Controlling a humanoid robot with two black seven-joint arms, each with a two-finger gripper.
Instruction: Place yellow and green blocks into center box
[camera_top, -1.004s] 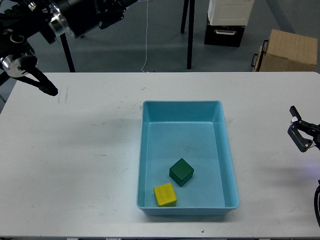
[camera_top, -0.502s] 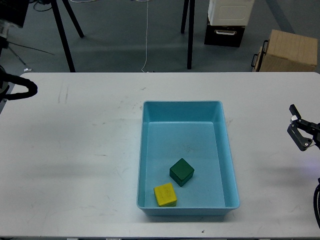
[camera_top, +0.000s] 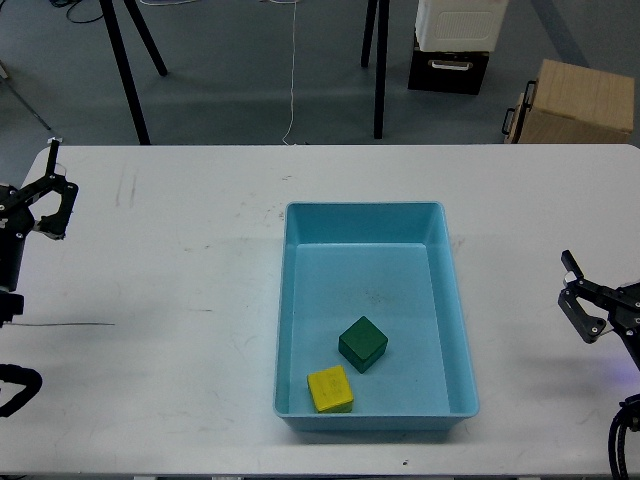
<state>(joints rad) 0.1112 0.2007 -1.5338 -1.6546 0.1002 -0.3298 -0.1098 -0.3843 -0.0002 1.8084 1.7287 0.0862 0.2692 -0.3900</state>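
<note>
A light blue box (camera_top: 300, 300) sits in the middle of the white table (camera_top: 180, 300). Inside it, near its front wall, lie a green block (camera_top: 362, 343) and a yellow block (camera_top: 330, 389), close together. My left gripper (camera_top: 54, 193) is at the table's left edge, open and empty, far from the box. My right gripper (camera_top: 576, 296) is at the table's right edge, open and empty, also well away from the box.
Beyond the table's far edge stand black stand legs (camera_top: 378, 70), a white and black case (camera_top: 455, 40) and a wooden cabinet (camera_top: 575, 100) on the floor. A thin cable lies at the table's left (camera_top: 60, 323).
My left arm has swung down from the upper left; its gripper now sits low at the table's left edge. My right gripper has moved slightly down and left. The blocks have not moved.
</note>
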